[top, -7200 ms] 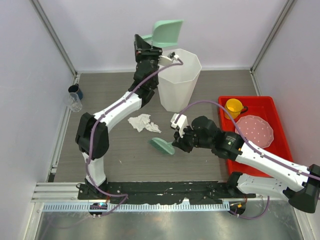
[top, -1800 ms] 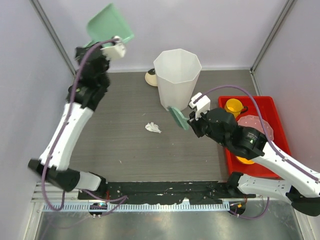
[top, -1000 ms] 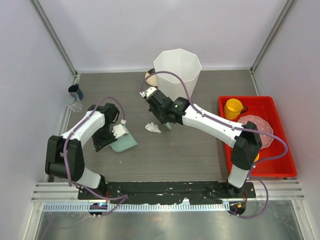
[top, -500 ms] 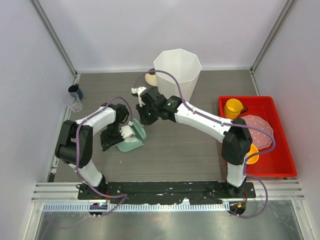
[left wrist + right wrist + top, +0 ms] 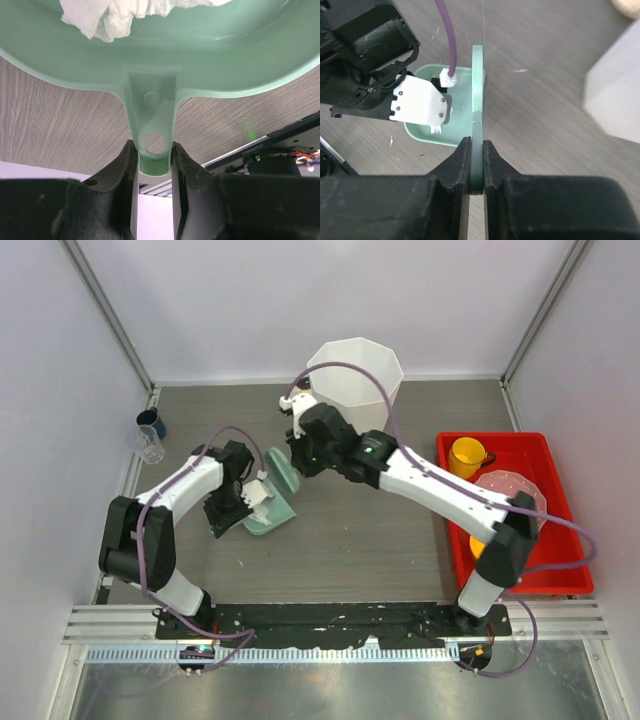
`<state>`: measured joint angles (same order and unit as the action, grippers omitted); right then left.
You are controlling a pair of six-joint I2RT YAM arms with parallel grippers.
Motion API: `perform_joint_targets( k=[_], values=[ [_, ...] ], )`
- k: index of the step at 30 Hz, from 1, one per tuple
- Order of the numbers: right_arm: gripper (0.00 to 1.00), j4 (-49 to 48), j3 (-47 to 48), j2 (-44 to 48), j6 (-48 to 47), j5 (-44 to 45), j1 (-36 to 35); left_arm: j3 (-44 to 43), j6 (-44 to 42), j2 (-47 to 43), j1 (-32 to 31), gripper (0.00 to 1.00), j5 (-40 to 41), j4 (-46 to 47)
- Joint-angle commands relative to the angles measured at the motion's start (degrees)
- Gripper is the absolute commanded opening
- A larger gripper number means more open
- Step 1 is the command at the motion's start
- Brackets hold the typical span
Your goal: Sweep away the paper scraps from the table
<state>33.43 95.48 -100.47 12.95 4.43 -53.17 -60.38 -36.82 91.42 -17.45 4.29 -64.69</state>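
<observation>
Left fingers (image 5: 121, 172) clamp dustpan (image 5: 215, 55) handle, brush (image 5: 478, 85) edge-on beside its rim.

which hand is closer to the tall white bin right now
Right. The right hand, gripping the brush, sits just in front of the white bin; the left hand, holding the dustpan, is farther toward the near left.

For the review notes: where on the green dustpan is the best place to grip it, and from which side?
The flat, narrow handle at the back of the dustpan, approached from behind, opposite the open mouth. It is thin enough for the fingers to pinch on both sides, as the left gripper does, and this leaves the mouth free, with the paper scrap lying inside.
</observation>
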Motion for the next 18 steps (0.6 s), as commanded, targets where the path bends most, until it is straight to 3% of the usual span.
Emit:
perform_joint_targets(
  k=[1, 6, 10, 11, 13, 18],
  values=[
    [0.01, -4.5, -2.7, 15.1, -8.4, 11.4, -0.4, -2.0, 2.3, -4.6, 0.8, 0.00, -4.1, 0.6],
    [0.01, -1.8, -8.5, 26.4, -15.1, 9.3, -0.4, -5.9, 2.0, -7.9, 2.2, 0.00, -3.8, -0.4],
    [0.01, -0.1, -15.7, 35.0, -19.4, -2.5, -0.4, -12.6, 2.6, -8.5, 5.0, 0.00, -2.7, -0.5],
    [0.01, 0.2, -17.2, 36.4, -20.4, -8.4, -0.4, -16.4, 3.1, -8.2, 5.5, 0.00, -2.5, -0.7],
    [0.01, 0.8, -21.2, 40.1, -21.3, -12.2, -0.4, -20.6, 4.6, -7.6, 5.7, 0.00, -1.0, -0.8],
    [0.01, 3.1, -27.1, 43.2, -21.9, -12.5, -0.4, -39.4, 6.6, -2.6, 5.7, 0.00, 0.4, -3.1]
  ],
)
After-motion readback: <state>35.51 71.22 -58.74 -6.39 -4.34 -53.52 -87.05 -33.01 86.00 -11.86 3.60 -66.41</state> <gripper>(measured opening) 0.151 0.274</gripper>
